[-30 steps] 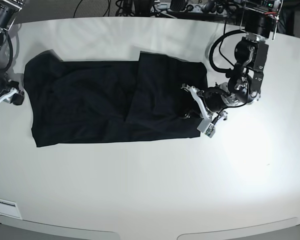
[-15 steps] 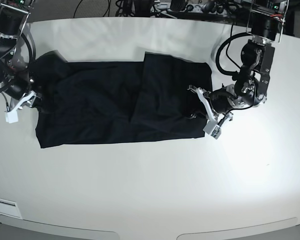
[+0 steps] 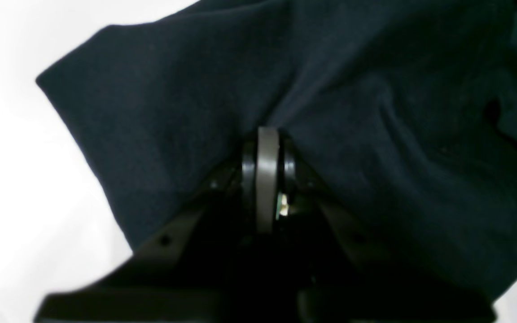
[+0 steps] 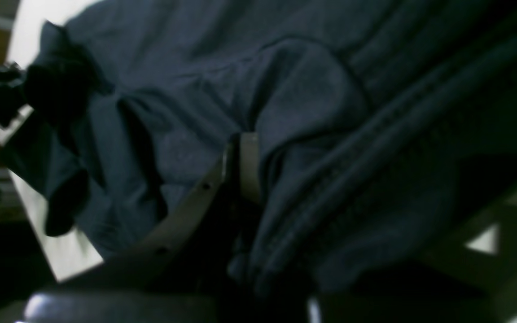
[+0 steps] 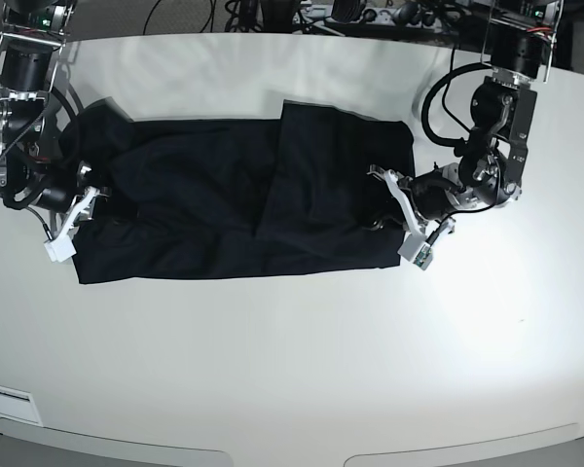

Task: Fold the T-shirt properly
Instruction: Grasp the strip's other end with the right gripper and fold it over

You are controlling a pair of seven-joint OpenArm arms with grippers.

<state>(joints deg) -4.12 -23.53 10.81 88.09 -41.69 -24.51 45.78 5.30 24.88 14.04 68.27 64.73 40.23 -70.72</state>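
Since a second ago: right tool [image 5: 70,216] moved in from the left margin onto the large plain black short-sleeved cloth T-shirt [image 5: 234,199], spread across the far half of the white tabletop [image 5: 302,360]. Right tool closing on its left edge; left tool [image 5: 401,216] clamped on its right edge. Step, judged: gripping both ends. Next: lift and fold over evenly.

T-shirt [image 5: 234,199] flat on table [image 5: 292,360] | left end effector [image 5: 397,216], right end effector [image 5: 78,216] at opposite ends
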